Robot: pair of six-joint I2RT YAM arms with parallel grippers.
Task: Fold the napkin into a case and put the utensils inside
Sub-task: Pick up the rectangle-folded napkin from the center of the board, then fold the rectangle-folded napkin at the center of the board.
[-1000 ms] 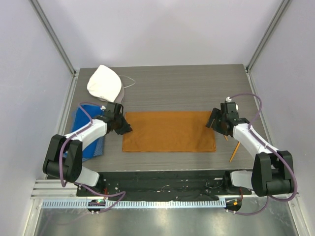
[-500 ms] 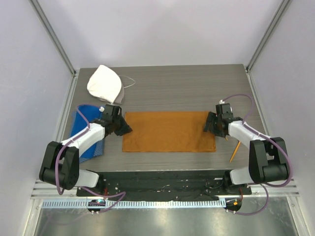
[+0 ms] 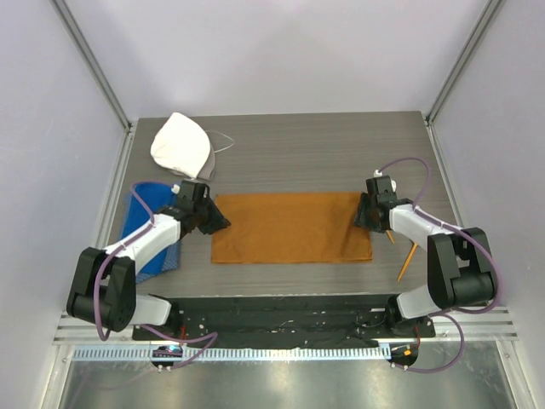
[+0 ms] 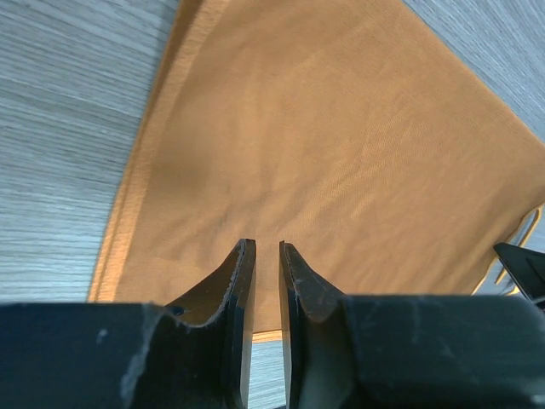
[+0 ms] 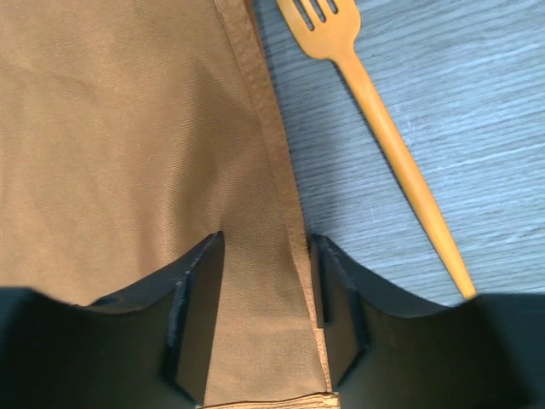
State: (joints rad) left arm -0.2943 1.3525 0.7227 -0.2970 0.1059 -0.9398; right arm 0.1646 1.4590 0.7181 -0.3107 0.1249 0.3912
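The rust-orange napkin (image 3: pixel 289 227) lies flat on the table as a folded rectangle. My left gripper (image 3: pixel 218 223) is low over its left edge, jaws a narrow gap apart with nothing between them; cloth (image 4: pixel 324 153) fills that view. My right gripper (image 3: pixel 364 218) is open, its jaws astride the napkin's right hem (image 5: pixel 277 187). The orange fork (image 5: pixel 375 102) lies on bare table just right of that hem and shows beside the right arm in the top view (image 3: pixel 390 233). A second thin orange utensil (image 3: pixel 406 261) lies nearer the front right; its bowl does not show.
A blue towel (image 3: pixel 140 234) lies at the left edge, partly under the left arm. A white rounded cloth cap (image 3: pixel 181 145) sits at the back left. The grey table (image 3: pixel 315 153) is walled on both sides.
My right gripper has come down onto the napkin's right edge. My left gripper has barely shifted at the left edge. The napkin has not moved.
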